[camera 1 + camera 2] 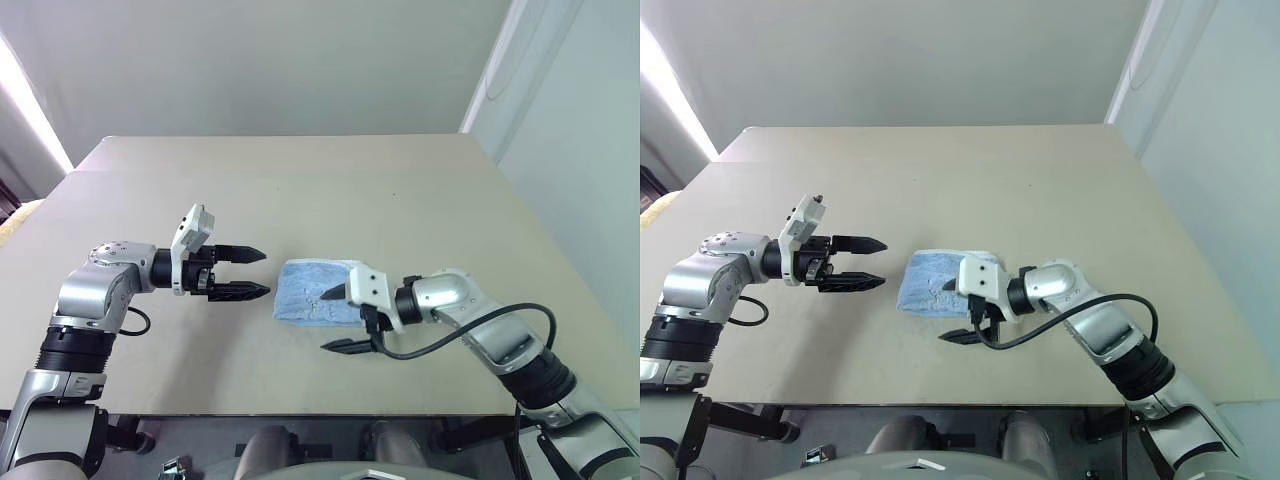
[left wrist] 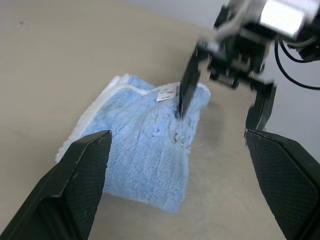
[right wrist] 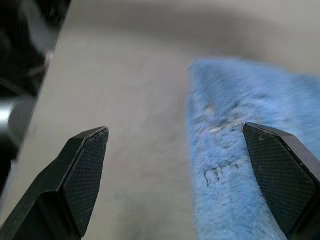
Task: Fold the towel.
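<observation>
The towel point(image 1: 312, 293) lies folded into a small light blue pad near the front middle of the table, and its whitish hem and a small white tag point(image 2: 166, 93) are visible. My left gripper point(image 1: 256, 273) hovers just left of it, pointing toward it, open and empty. My right gripper point(image 1: 329, 321) hangs over the towel's near right edge, also open with nothing between its fingers; one fingertip is above the cloth and the other is off its front edge. From the left wrist, the towel point(image 2: 145, 160) lies ahead with the right gripper point(image 2: 225, 100) beyond it.
The beige table point(image 1: 300, 180) stretches far back and to both sides. Its front edge point(image 1: 300, 412) is close behind the grippers. A black cable point(image 1: 470, 330) loops off the right forearm. A pale wall stands behind the table.
</observation>
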